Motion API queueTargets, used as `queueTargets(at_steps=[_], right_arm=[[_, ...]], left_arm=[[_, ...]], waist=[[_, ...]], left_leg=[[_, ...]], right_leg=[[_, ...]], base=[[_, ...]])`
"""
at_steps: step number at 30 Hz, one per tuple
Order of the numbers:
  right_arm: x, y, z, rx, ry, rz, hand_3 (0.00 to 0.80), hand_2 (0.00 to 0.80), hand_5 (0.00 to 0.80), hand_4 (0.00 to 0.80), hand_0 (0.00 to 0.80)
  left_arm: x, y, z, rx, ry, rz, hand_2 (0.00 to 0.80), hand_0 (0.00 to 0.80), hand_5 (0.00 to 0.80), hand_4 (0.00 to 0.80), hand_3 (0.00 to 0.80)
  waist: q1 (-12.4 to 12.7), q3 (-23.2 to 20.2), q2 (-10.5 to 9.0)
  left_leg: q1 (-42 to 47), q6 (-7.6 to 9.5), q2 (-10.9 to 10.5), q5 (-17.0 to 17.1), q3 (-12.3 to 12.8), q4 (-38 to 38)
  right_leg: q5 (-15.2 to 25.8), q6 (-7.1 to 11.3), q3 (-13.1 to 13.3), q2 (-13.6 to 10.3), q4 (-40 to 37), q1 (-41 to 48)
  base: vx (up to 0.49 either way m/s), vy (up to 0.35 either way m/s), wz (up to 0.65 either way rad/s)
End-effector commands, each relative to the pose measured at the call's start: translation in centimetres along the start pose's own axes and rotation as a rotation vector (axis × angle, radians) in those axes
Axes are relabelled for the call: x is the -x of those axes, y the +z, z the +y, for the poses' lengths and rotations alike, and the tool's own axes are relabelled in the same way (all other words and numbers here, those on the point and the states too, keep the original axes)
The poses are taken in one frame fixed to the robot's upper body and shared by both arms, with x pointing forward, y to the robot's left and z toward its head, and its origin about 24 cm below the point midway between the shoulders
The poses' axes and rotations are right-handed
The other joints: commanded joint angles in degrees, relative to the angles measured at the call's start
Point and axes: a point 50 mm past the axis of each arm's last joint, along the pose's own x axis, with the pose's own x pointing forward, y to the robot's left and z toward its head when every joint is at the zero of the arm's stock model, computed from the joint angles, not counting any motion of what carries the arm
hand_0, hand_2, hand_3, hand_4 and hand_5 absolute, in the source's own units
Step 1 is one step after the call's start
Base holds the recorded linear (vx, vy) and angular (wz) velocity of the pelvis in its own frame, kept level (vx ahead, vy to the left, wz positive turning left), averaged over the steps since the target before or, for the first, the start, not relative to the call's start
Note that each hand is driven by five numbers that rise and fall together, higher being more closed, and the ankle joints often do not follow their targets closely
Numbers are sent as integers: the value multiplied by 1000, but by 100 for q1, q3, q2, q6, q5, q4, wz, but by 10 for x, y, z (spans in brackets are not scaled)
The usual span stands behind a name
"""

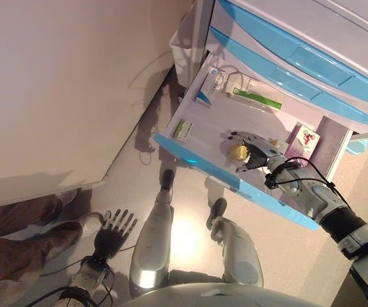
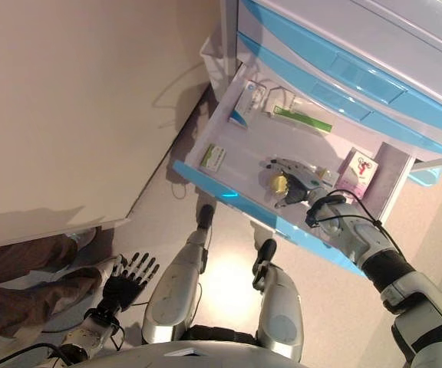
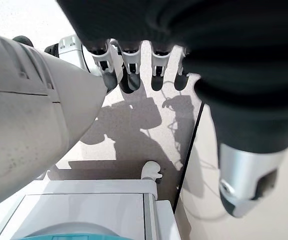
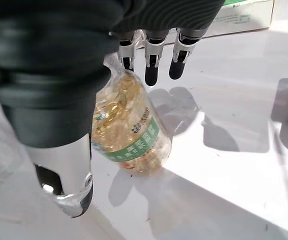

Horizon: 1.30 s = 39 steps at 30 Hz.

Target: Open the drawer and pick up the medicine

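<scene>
The white drawer with a blue front (image 1: 235,183) stands pulled out of the cabinet. On its floor stands a clear bottle of yellow capsules with a green label (image 4: 126,125), also visible from above (image 1: 239,152). My right hand (image 1: 258,151) reaches into the drawer and is open beside the bottle. Its fingers (image 4: 152,67) are straight past the bottle's far side, and the thumb (image 4: 64,170) hangs beside the bottle. My left hand (image 1: 114,229) hangs low near the floor, fingers spread, holding nothing.
Other packs lie in the drawer: a long green-and-white box (image 1: 254,97), a white-and-blue box (image 1: 213,80), a small green-white box (image 1: 184,130) and a pink box (image 1: 304,141). Closed blue-fronted drawers (image 1: 299,57) sit above. A person's brown-trousered legs (image 1: 18,236) are at lower left.
</scene>
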Motion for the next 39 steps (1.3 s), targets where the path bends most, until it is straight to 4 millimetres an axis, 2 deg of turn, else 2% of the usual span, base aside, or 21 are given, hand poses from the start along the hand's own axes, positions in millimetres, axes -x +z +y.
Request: queueTargets(at_steps=[1, 19, 20, 21, 22, 23, 39], right_arm=[[0, 5, -7, 13, -55, -31, 0, 0, 0, 0, 0], [-1, 0, -4, 8, -58, -4, 0, 0, 0, 0, 0], [-1, 0, -4, 8, -59, -6, 408, 408, 408, 408, 408], [-1, 0, -5, 7, -61, -8, 474, 474, 474, 474, 474], [-1, 1, -5, 6, -63, -10, 753, 753, 753, 753, 753], [-1, 1, -6, 5, -63, -12, 800, 800, 800, 800, 800], [-2, 3, -6, 2, -67, -26, 800, 800, 800, 800, 800]], left_arm=[[4, -11, 3, 15, -7, 39, 0, 0, 0, 0, 0], [4, -14, 2, 26, -6, 44, 0, 0, 0, 0, 0], [4, -14, 2, 26, -5, 45, 0, 0, 0, 0, 0], [4, -14, 2, 26, -5, 44, 0, 0, 0, 0, 0], [4, -14, 2, 27, -6, 44, 0, 0, 0, 0, 0], [3, -14, 2, 28, -6, 43, 0, 0, 0, 0, 0], [4, -14, 3, 30, -9, 43, 0, 0, 0, 0, 0]], waist=[[25, -168, -17], [-1, -184, 19], [1, -186, 20], [4, -185, 19], [4, -183, 18], [5, -181, 20], [9, -181, 17]], left_leg=[[-87, 34, -23, -802, 120, 498], [-75, 39, -16, -790, 141, 504], [-76, 40, -14, -791, 140, 508], [-77, 41, -15, -792, 138, 510], [-78, 43, -17, -793, 135, 511], [-75, 46, -19, -792, 132, 505], [-78, 52, -20, -796, 135, 515]], right_leg=[[454, 0, 127, 59, -89, -360], [449, -10, 149, 52, -58, -373], [449, -10, 146, 52, -54, -375], [450, -10, 144, 52, -52, -376], [451, -11, 144, 53, -52, -378], [452, -11, 146, 55, -56, -376], [452, -10, 152, 53, -46, -382]], base=[[0, 0, 0], [0, 0, 0], [0, 0, 0], [0, 0, 0], [0, 0, 0], [0, 0, 0], [0, 0, 0]])
